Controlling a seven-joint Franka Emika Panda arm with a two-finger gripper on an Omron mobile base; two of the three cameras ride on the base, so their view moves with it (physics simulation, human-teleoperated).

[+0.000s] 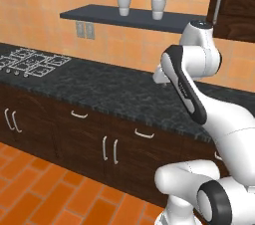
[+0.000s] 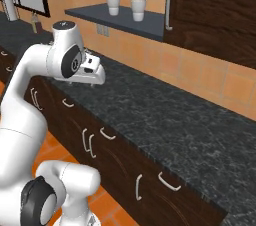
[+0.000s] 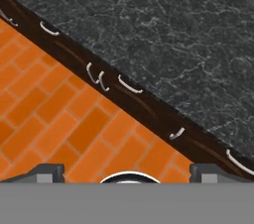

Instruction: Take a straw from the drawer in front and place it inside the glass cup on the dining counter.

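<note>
No legible text, label, brand, number or sign appears in any of the three views. The robot arm [image 1: 191, 87] bears dark bands but no legible lettering. The two cups on the wall shelf [image 1: 124, 17], the wall outlet [image 1: 85, 30], the black stone counter [image 2: 165, 115] and the cabinet fronts [image 1: 89, 139] carry no markings. The stove [image 1: 31, 62] shows no readable dial marks.

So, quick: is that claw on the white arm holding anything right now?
Gripper: open and empty, above the black speckled stone counter's edge.
</note>
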